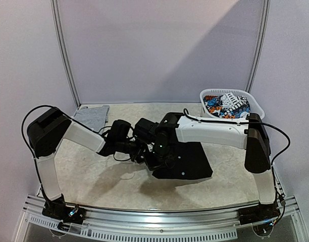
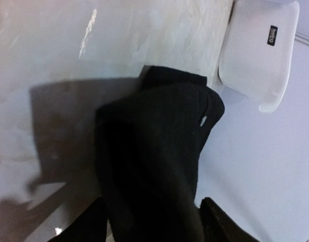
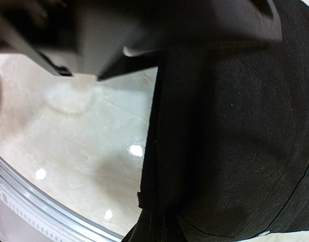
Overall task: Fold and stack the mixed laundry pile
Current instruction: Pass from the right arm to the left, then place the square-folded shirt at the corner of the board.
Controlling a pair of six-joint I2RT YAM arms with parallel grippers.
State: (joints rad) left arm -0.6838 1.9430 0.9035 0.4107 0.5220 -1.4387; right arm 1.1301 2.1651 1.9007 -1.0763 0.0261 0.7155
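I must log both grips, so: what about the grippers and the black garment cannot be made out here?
Left gripper: in the left wrist view the black garment fills its gap; pinched or not, unclear.
Right gripper: the garment hides its fingertips in the right wrist view; too dark from above.

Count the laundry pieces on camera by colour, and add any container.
grey top: 1
black garment: 1
printed cloth: 1, lying in the basket
white basket: 1
Total: 4
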